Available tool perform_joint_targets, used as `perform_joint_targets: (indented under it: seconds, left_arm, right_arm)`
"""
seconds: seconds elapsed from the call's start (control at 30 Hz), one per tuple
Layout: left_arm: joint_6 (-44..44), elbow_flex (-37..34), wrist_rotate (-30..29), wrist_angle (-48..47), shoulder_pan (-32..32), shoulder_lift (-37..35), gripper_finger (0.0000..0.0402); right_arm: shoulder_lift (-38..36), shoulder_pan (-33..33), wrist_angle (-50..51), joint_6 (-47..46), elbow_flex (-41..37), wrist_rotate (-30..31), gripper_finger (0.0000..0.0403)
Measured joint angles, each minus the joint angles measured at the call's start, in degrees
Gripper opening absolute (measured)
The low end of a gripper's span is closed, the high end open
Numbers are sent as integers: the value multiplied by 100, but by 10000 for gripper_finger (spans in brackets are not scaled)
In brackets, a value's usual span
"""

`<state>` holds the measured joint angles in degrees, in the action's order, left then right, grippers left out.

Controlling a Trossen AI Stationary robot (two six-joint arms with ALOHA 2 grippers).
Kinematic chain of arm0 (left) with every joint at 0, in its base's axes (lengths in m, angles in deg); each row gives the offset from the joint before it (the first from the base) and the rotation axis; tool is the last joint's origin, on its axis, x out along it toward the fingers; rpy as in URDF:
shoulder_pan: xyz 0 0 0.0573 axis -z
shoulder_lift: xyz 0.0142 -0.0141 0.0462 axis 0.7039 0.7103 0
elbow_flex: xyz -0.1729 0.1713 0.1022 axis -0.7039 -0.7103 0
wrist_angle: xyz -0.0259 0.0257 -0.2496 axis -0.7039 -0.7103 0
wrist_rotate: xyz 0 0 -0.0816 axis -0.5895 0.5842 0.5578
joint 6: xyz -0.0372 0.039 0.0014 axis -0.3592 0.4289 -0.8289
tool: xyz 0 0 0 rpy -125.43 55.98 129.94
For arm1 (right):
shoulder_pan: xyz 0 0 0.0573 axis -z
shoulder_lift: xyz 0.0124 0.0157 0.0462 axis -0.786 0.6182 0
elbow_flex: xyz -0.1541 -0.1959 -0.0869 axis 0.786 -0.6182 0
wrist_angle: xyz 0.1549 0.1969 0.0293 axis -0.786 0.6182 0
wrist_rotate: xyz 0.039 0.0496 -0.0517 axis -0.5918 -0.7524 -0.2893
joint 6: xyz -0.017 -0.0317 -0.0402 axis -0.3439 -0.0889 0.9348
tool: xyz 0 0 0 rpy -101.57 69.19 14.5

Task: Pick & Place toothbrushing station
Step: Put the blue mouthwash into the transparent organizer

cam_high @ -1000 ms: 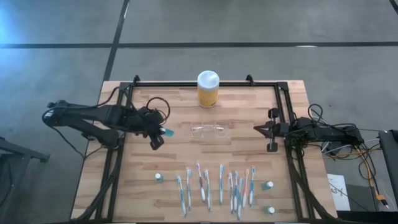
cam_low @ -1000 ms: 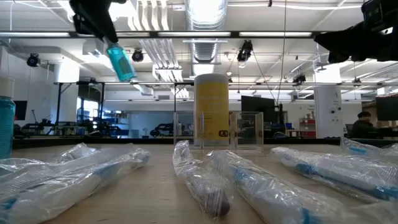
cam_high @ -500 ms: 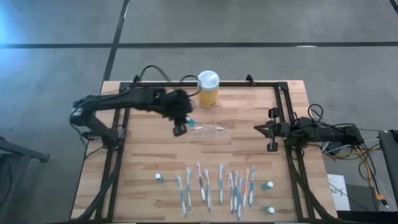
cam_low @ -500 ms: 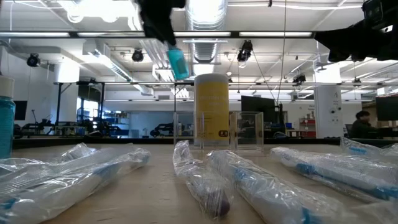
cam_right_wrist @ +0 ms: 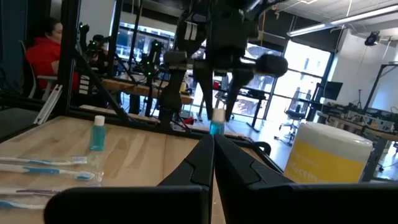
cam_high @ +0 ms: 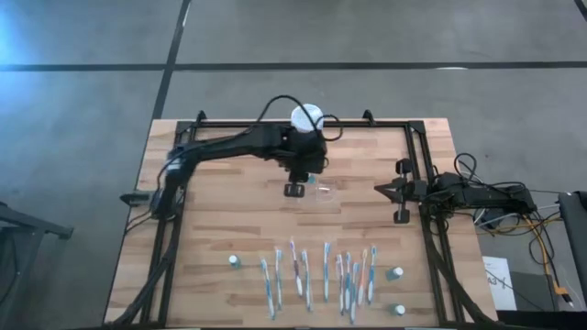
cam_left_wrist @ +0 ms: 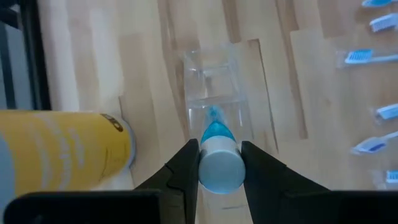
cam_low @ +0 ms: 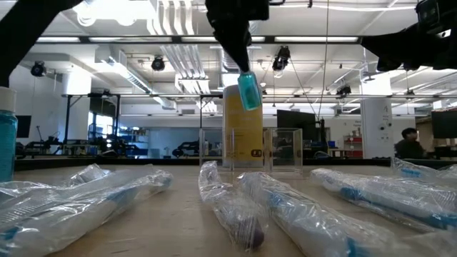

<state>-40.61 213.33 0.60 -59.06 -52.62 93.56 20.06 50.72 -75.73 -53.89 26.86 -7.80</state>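
While the left hand (cam_left_wrist: 219, 167) grips a small blue bottle (cam_left_wrist: 219, 163), the clear toothbrushing station (cam_left_wrist: 214, 93) lies directly below.

Yellow jar (cam_high: 306, 128) at table's (cam_high: 211, 229) far edge; wrapped toothbrushes (cam_high: 316, 275) rowed along near edge.

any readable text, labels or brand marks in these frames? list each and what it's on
None can be read.
yellow jar: small dark marks low on its side in the low view, too small to read.
small blue bottle in the left gripper: no label visible.
wrapped toothbrushes: no print legible on the wrappers.
clear holder: unmarked.
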Motion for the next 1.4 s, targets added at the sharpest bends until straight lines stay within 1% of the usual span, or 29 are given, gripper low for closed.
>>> perform_joint_targets:
  seconds: [0.1, 0.2, 0.5, 0.63, 1.07, 1.4]
  left_arm:
    - [6, 194, 0, -148, 0, 269, 97]
    - [54, 179, -10, -214, -2, 394, 97]
    - [242, -312, -17, -84, -75, 380, 97]
    - [354, -610, -26, 359, -105, 372, 97]
    - [395, -1082, -20, 801, -277, 361, 97]
    - [289, -1458, -22, 1068, -289, 362, 97]
  right_arm:
    - [3, -1, 0, 0, 0, -1, 8]
    - [3, -1, 1, 0, 0, -1, 8]
    - [5, 1, 1, 0, 0, 0, 8]
    - [5, 1, 0, -2, 0, 0, 8]
    - [5, 1, -2, 20, 0, 1, 8]
    - [5, 1, -4, 22, 0, 1, 8]
